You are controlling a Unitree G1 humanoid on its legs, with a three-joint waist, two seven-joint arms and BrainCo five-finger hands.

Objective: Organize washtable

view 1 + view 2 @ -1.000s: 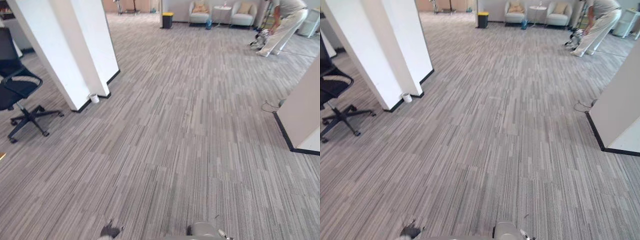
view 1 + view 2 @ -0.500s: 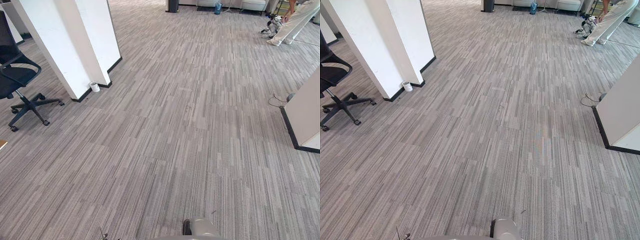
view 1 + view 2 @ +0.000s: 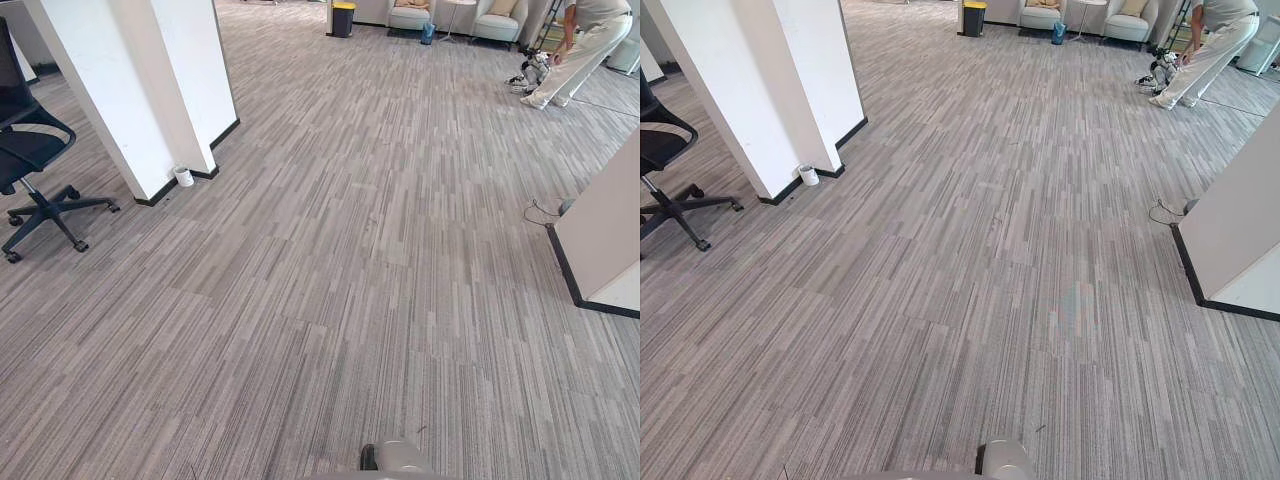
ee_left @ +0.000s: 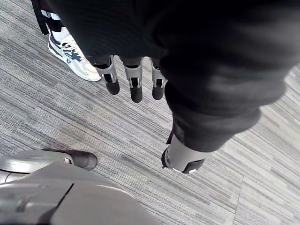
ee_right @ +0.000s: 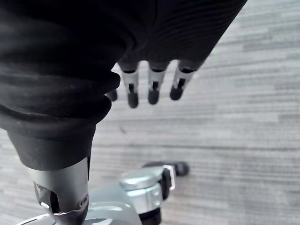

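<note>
Left eye view: carpet floor (image 3: pixel 350 260) runs past a white pillar (image 3: pixel 150 90). The washtable presumably lies elsewhere, so the robot should walk steadily, clear of the office chair (image 3: pixel 30 150). Left wrist view: left hand (image 4: pixel 135 82) hangs relaxed and empty. Right wrist view: right hand (image 5: pixel 153 84) likewise, fingers straight.

Bright, even light covers the carpet (image 3: pixel 350 260), palest toward twelve o'clock. Under the office chair (image 3: pixel 35 150) at nine o'clock the shadow is soft and faint.
</note>
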